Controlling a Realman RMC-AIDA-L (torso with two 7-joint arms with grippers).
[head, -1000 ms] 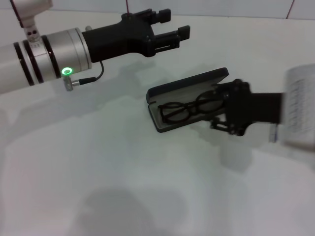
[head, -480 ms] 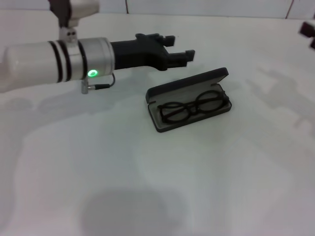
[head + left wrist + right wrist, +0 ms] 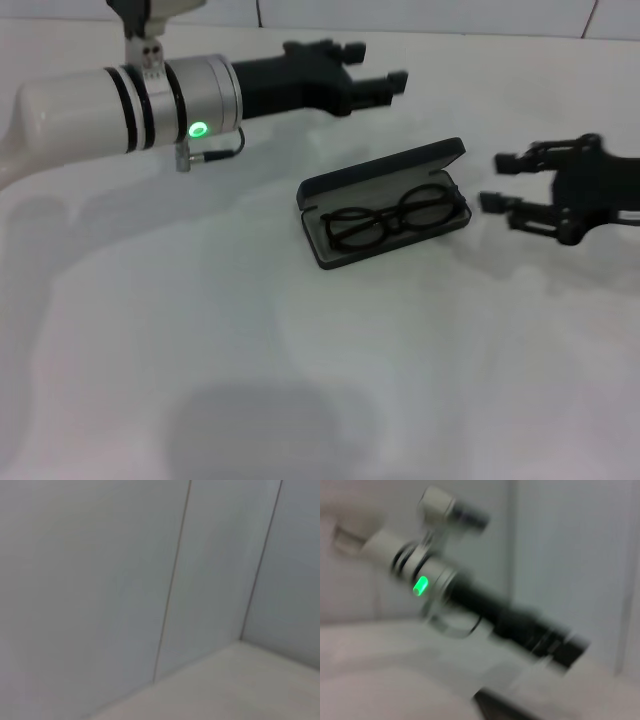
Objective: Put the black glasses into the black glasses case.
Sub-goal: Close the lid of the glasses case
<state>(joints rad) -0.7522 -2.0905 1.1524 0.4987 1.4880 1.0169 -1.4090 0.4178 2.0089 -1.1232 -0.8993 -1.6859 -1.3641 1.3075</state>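
Left gripper (image 3: pixel 385 85): above the table (image 3: pixel 200 350), behind the case; fingers apart, empty.
Black glasses case (image 3: pixel 385 205): open, mid-table; long axis runs near-left to far-right, lid raised at back.
Black glasses (image 3: pixel 390 220): inside, aligned with case.
Right gripper (image 3: pixel 500 180): just right of case; jaws open, empty.

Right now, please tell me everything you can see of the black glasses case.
The black glasses case is a flat, rectangular hard shell lying open on the white table, its lid raised behind the tray. The lining looks grey. The black glasses lie inside it. It sits at an angle to the table edge. Neither the left gripper nor the right gripper touches it.
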